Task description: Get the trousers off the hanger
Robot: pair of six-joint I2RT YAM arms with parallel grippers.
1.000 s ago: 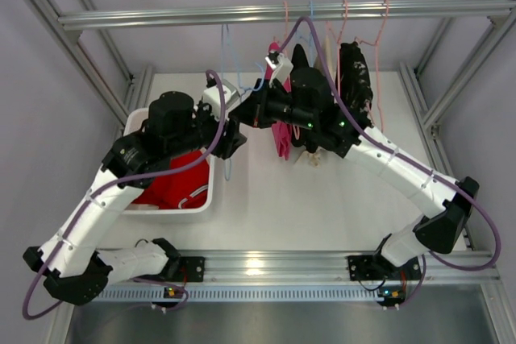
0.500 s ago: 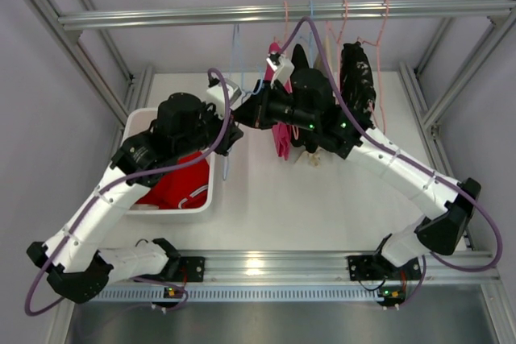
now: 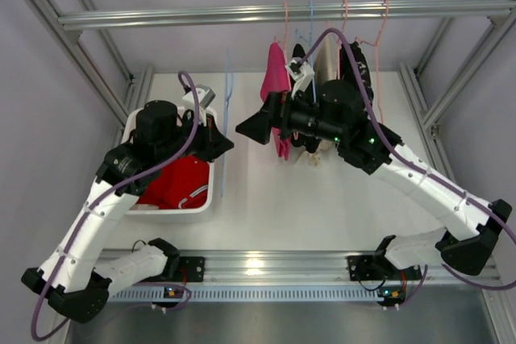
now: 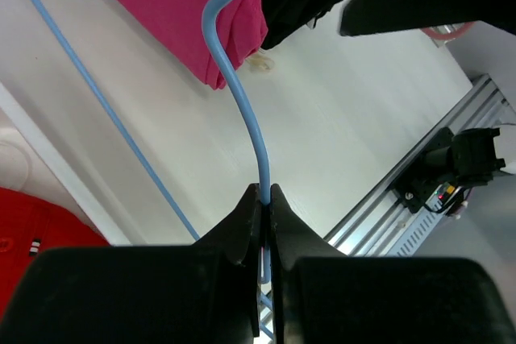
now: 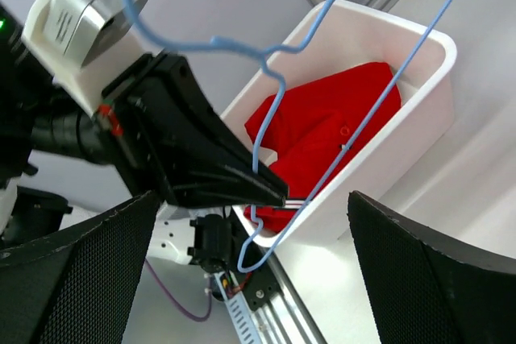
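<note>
The red trousers [image 3: 179, 182] lie bunched in the white bin [image 3: 208, 196], off the hanger. The bare light-blue wire hanger [image 3: 226, 86] stands upright beside the bin's right wall, below the rail. My left gripper [image 3: 221, 146] is shut on its wire; the left wrist view shows the jaws [image 4: 264, 196] pinching the hanger [image 4: 242, 110]. My right gripper [image 3: 247, 128] is open just right of the hanger, holding nothing. In the right wrist view its fingers [image 5: 72, 279] spread wide, facing the hanger [image 5: 364, 115], the trousers [image 5: 330, 118] and the left gripper [image 5: 270, 189].
A pink garment [image 3: 276, 78] and a black garment [image 3: 355, 78] hang from the top rail [image 3: 161, 15] with pink hangers [image 3: 384, 14] and another blue hanger [image 3: 312, 18]. Metal frame posts run along both table sides.
My left gripper has shut on the hanger. My right gripper has opened, let go and drawn back to the right.
</note>
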